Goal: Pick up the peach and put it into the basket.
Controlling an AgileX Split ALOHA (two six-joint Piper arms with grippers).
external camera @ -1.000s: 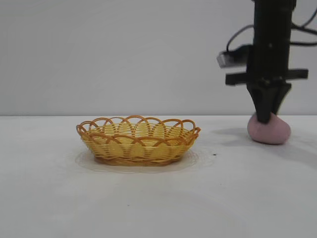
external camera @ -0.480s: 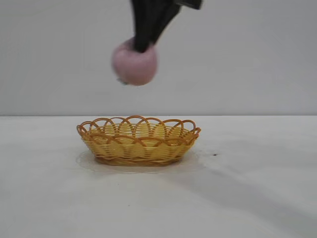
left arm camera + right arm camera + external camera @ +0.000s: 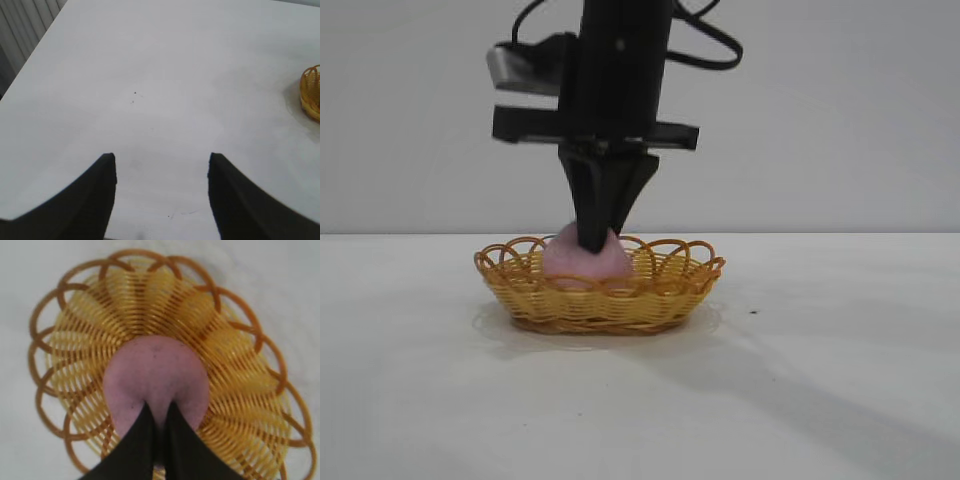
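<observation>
The pink-mauve peach (image 3: pixel 563 260) sits low inside the yellow wicker basket (image 3: pixel 660 290), its top just above the looped rim. My right gripper (image 3: pixel 593 240) hangs straight down over the basket, its two dark fingertips pinched into a fold of the peach's skin. In the right wrist view the peach (image 3: pixel 155 370) lies on the woven floor of the basket (image 3: pixel 240 370), and my right gripper (image 3: pixel 159 407) has no gap between its fingers. My left gripper (image 3: pixel 161 157) stands open over bare table, off to the side of the basket (image 3: pixel 311 92).
The basket stands in the middle of a white table (image 3: pixel 840 380) in front of a plain pale wall. A small dark speck (image 3: pixel 753 311) lies on the table just right of the basket.
My right gripper lifted the peach off the table at the right, carried it left over the basket, and has now lowered it inside.
</observation>
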